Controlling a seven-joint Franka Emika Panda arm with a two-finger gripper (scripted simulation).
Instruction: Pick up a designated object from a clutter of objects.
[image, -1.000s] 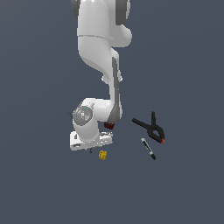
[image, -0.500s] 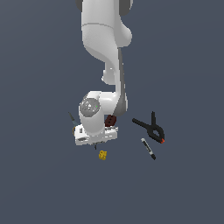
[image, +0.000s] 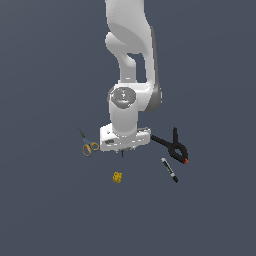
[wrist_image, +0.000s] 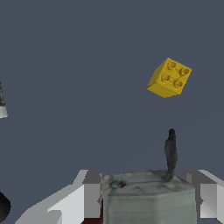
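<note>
**Carrying the grey boxy item**

The step in hand looks like the carry after the grasp: the white parallel-jaw gripper sits low over the dark floor, and in the wrist view the small silver-grey boxy item with a thin dark stem lies between the two pale fingers, one on each side of it. The fingers stand only as wide as the item, their pads already pressing on it.

In the exterior view the item is hidden under the hand, bar a dark sliver at the hand's lower edge. Seen from that hand, the small yellow studded block lies near at about 6 o'clock, the yellow-handled scissors at 9 o'clock, the black spring clamp at 3 o'clock, and the black marker at 4 o'clock.

The next move, I judge, calls for a firm hold and carrying the item onward.

The white arm comes down near vertical, wrist folded so the hand points downward.
</note>
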